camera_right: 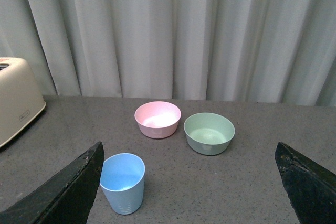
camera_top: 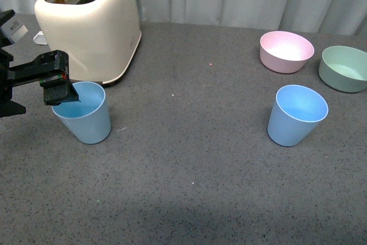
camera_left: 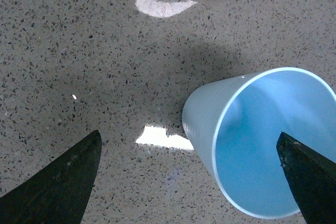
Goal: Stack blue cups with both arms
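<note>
**Stacking not begun**

Left gripper (camera_top: 60,91) straddles the rim of the left cup (camera_top: 85,117), fingers spread, nothing clamped. The right cup (camera_top: 295,117) stands upright, well apart; right gripper (camera_right: 188,144) hangs open short of it. Grasping, lifting, nesting remain.

Left end effector (camera_top: 46,104) and right end effector (camera_right: 189,148), both spread wide.
My left arm (camera_top: 23,73) comes in from the left edge of the front view at mid-height, black and boxy, with its end effector angled down and to the right. In each wrist view my dark fingers (camera_left: 58,187) sit in the two lower corners of the frame, with a broad gap between the tips.
</note>
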